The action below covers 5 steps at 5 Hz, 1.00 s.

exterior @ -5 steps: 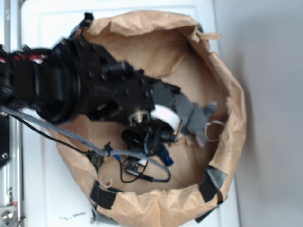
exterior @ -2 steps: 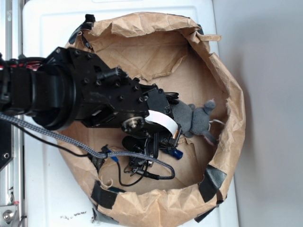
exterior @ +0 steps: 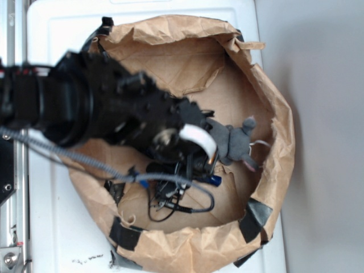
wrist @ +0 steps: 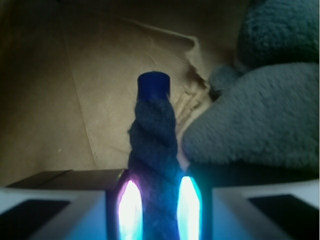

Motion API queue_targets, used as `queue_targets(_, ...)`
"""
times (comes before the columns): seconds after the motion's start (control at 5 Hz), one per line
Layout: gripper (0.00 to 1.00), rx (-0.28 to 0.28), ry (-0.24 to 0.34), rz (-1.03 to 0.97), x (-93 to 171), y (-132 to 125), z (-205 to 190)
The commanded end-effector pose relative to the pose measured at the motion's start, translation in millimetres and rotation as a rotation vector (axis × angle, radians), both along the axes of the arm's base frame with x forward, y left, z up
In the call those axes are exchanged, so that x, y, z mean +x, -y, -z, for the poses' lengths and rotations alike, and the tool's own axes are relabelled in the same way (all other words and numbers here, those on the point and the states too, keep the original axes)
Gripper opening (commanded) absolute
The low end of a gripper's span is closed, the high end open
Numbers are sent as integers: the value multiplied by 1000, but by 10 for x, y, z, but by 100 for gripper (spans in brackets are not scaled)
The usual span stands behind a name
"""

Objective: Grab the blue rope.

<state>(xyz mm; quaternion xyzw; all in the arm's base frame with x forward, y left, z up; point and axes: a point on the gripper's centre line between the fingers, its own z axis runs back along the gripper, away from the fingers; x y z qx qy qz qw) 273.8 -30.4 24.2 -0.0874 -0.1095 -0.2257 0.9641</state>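
White tabletop (exterior: 57, 239) was seen beneath a crumpled brown paper basin (exterior: 281, 142), its rim patched with black tape (exterior: 256, 219). Inside it, the black gripper (exterior: 207, 168) was reached down beside a grey plush toy (exterior: 236, 145). In the wrist view, the blue rope (wrist: 152, 150) was shown standing up between the two glowing fingers (wrist: 130, 207), pressed on both sides, so the jaws were clamped on it. Its bright blue end cap (wrist: 153, 85) was pointed away over the paper floor, just beside the plush toy (wrist: 260, 120). A braided grey cable (exterior: 85, 162) was draped across the basin's left edge.
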Motion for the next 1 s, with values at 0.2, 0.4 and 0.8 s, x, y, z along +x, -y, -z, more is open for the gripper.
queue_targets(0.2, 0, -46, 15, -240, 244, -310, -1080)
queue_targets(0.4, 0, -66, -9, -278, 189, -336, -1397)
queue_targets(0.8, 0, 13, 17, -275, -87, -321, -1479)
